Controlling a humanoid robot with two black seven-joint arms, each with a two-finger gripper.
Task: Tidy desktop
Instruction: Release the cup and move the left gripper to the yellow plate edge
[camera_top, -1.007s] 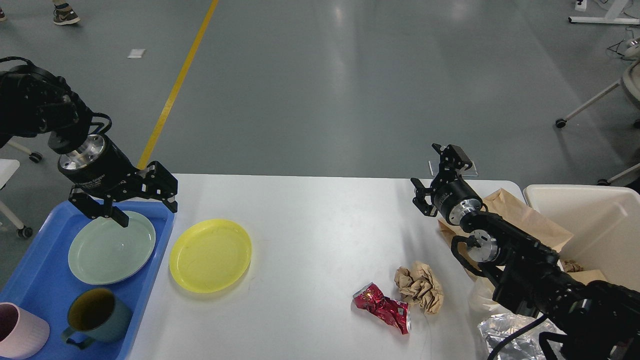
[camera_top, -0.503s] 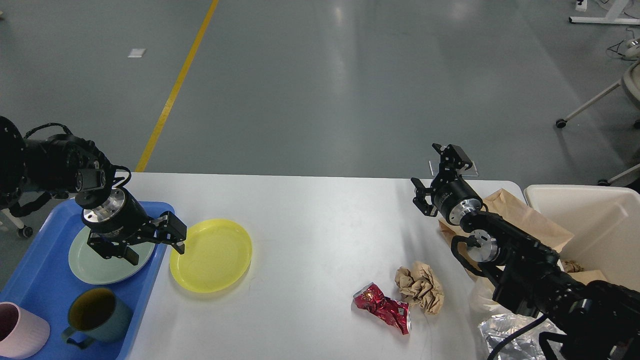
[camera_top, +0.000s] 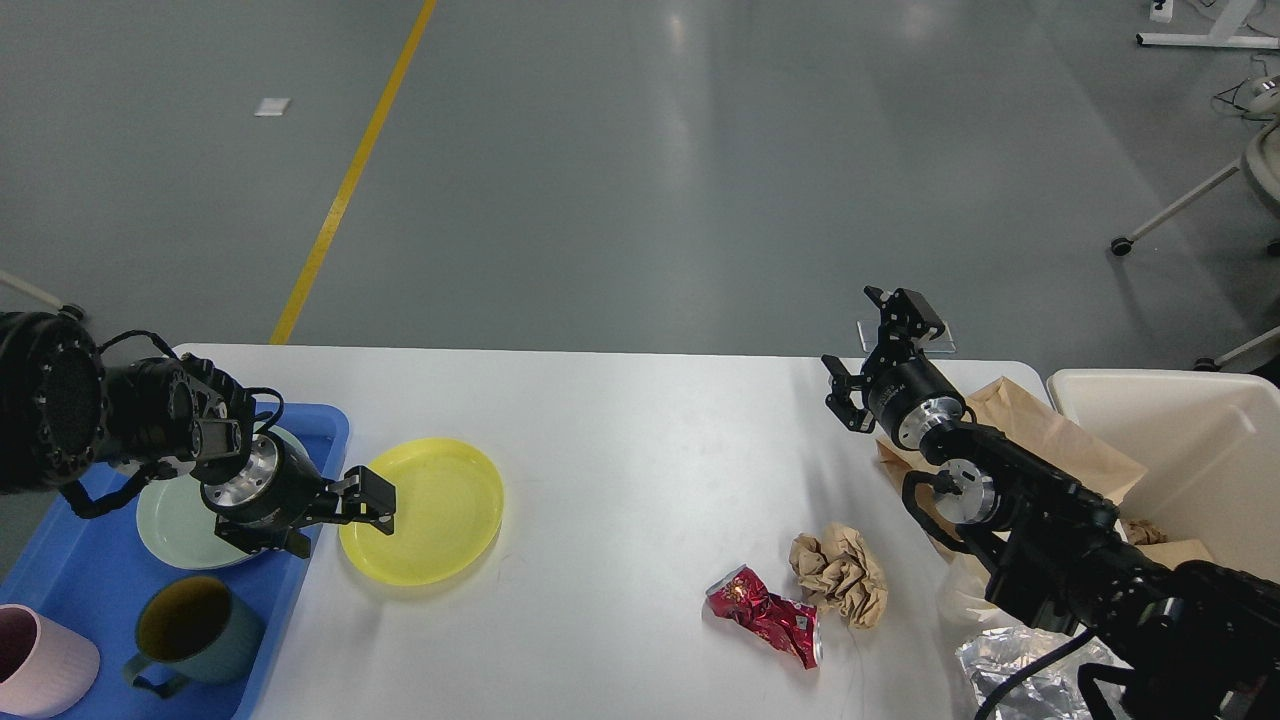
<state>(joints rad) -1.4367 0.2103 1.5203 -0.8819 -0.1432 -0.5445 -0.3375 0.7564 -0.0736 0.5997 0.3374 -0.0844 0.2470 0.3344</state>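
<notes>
Fingers of my left gripper are spread, with 1 finger reaching over the left rim of the yellow plate and the other hanging low over the right wall of the blue tray; I cannot tell whether either one touches the plate. That plate lies flat on the tabletop, just beside the tray. Inside the tray sit a pale green plate, partly hidden by my wrist, a dark teal mug and a pink cup at the near corner.

Fingers of my right gripper are parted and hold nothing, raised above the far right part of the white tabletop. Near them lies a flat brown paper bag, touching the cream bin at the right edge. Closer to me, a crumpled brown paper ball touches a crushed red can. Crinkled silver foil lies at the near right, under my arm.
</notes>
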